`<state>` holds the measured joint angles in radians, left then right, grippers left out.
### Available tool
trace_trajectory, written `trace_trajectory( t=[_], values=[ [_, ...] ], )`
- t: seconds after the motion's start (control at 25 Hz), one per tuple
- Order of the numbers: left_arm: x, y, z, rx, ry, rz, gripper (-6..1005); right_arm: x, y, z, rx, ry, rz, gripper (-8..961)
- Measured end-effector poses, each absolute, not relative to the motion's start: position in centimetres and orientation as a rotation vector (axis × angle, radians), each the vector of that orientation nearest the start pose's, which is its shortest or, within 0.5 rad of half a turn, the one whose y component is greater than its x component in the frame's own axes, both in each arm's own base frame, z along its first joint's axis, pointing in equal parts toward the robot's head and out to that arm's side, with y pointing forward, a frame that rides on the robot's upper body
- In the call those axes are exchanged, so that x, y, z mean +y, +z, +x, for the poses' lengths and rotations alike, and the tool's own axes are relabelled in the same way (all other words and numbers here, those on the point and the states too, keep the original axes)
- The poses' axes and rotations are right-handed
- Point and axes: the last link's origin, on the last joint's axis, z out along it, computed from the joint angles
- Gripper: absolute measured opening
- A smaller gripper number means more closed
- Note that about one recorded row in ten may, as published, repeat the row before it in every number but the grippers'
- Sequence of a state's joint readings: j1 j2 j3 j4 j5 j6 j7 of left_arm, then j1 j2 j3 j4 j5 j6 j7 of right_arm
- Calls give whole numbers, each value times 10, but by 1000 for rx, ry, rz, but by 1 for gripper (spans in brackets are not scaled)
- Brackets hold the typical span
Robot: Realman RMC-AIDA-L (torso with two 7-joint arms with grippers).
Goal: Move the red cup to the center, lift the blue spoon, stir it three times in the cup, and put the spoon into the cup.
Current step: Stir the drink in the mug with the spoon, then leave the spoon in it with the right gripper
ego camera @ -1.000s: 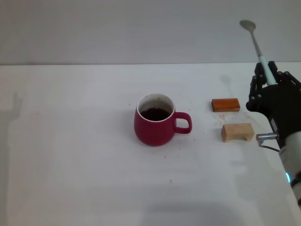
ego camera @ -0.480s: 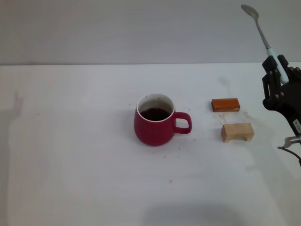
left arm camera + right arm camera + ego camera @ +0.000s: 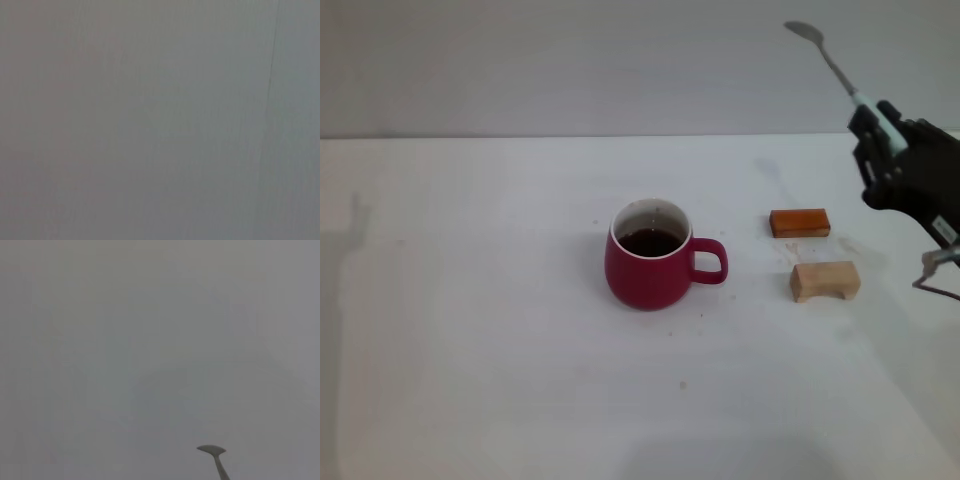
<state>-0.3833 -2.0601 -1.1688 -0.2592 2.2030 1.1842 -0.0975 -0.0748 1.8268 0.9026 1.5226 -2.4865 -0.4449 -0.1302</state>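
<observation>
Above the table's (image 3: pixel 470 350) right side, my right gripper (image 3: pixel 880 135) is clamped on the spoon (image 3: pixel 835 65) by its pale handle, bowl tilted up and away. Mid-table stands the cup (image 3: pixel 648 262), dark liquid inside, handle toward an orange block (image 3: pixel 800 222) and a tan block (image 3: pixel 825 281).

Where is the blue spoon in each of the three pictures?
Head view: the blue spoon is high on the robot's right, handle clamped in the right gripper, bowl tilted up toward the wall.
Left wrist view: not in it.
Right wrist view: only the spoon's grey bowl and neck show, at the lower edge.
Shared landmark: the spoon's bowl.
</observation>
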Motion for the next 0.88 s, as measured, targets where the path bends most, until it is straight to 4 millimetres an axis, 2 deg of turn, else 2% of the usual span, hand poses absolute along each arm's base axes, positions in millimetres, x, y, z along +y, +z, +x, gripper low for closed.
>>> trace_trajectory(
  t=[0.08, 0.28, 0.88],
  values=[
    [332, 47, -355, -617, -742, -1164, 861, 282, 12, 178, 558, 791, -1905, 152],
    [332, 47, -355, -617, -741, -1163, 861, 288, 19, 160, 564, 681, -1969, 152],
    [333, 49, -355, -616, -745, -1160, 861, 313, 32, 115, 539, 361, -2147, 152]
  ],
)
